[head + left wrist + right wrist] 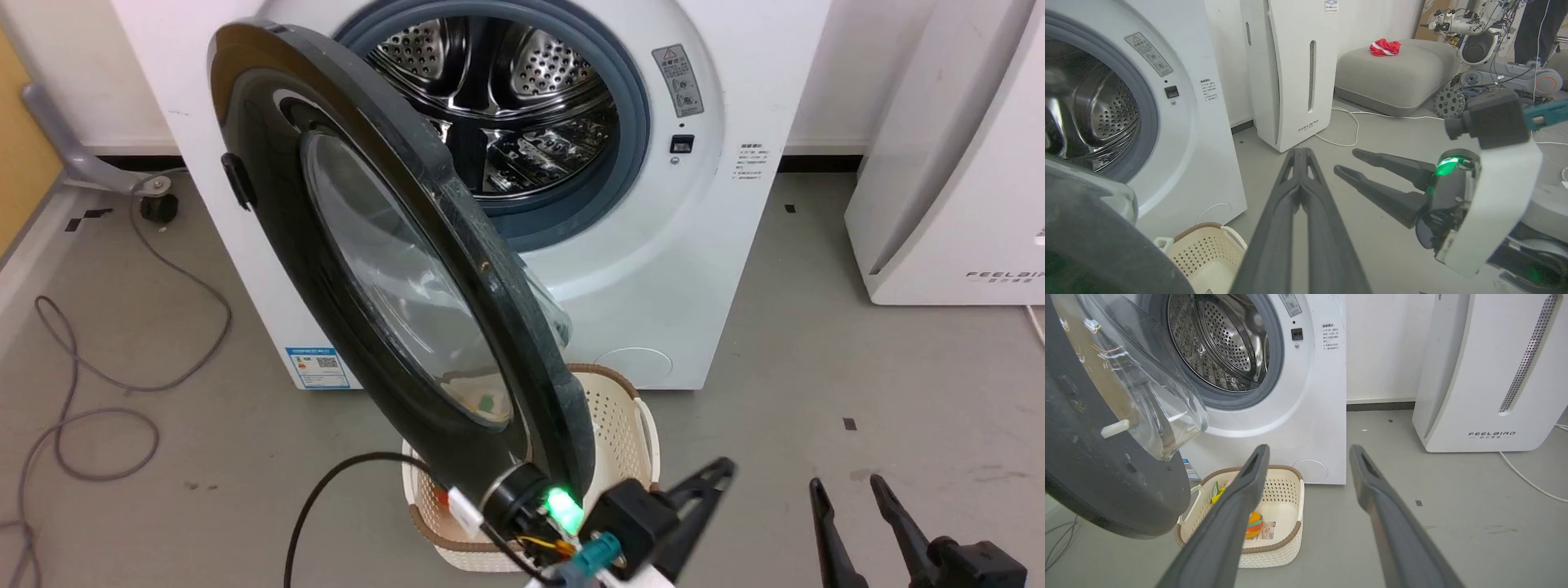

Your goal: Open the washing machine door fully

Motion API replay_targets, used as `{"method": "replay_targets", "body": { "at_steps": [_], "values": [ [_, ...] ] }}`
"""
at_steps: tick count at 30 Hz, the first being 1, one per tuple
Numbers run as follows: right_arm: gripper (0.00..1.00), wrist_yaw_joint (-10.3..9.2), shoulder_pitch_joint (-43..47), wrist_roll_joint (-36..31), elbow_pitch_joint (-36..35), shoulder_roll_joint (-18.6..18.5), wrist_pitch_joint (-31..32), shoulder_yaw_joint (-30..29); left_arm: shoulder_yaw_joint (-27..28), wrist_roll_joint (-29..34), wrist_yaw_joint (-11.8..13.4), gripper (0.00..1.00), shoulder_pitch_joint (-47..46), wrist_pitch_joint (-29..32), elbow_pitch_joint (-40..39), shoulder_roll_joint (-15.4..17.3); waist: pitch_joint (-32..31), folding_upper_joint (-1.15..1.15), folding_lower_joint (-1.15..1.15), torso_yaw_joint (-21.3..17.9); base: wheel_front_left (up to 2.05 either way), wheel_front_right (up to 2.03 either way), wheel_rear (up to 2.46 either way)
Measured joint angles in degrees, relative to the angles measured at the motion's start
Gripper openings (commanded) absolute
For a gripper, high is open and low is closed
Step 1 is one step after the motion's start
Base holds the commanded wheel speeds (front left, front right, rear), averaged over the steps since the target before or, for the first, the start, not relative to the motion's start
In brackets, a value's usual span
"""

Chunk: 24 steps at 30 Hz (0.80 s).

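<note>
The washing machine door (392, 269), a glossy black disc with a bulging clear window, stands swung out from the machine's left side, edge-on toward me. The steel drum (506, 98) behind it is exposed. My left gripper (718, 472) is shut on nothing just right of the door's lower rim, its fingers pointing away from the door; its wrist sits close to that rim. The left wrist view has the door's rim (1094, 237) at lower left and the shut left gripper (1300, 152). My right gripper (847, 486) is open and empty at lower right, apart from the door (1094, 465).
A cream basket (620, 408) holding small items stands on the floor under the door. A white FEELBIRD appliance (939, 163) stands right of the machine. Cables (82, 367) loop on the floor at left. A grey cushion (1396, 69) and another robot (1494, 49) are farther right.
</note>
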Motion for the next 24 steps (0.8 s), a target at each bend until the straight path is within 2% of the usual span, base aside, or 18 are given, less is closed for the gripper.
{"method": "replay_targets", "body": {
  "at_steps": [10, 18, 24],
  "values": [
    [1.0, 0.0, -0.1, 0.6, 0.9, 0.0, 0.0, 0.2, 3.0, -3.8, 5.3, 0.0, -5.0, -3.6, 10.2, -0.1, 0.5, 0.0, 0.0, -1.1, 0.0, 0.0, 0.0],
    [1.0, 0.0, -0.4, 1.0, 1.5, 0.0, 0.0, 0.3, 0.9, -7.7, 8.9, 0.0, -8.1, -5.8, 14.6, -0.1, 0.5, 0.0, 0.0, -1.3, 0.0, 0.0, 0.0],
    [1.0, 0.0, -0.8, 1.0, 1.8, 0.0, -0.1, 0.4, -0.3, -10.3, 10.3, 0.0, -9.2, -6.6, 17.6, -0.1, 0.3, 0.0, 0.0, -1.1, 0.0, 0.0, 0.0]
  ]
}}
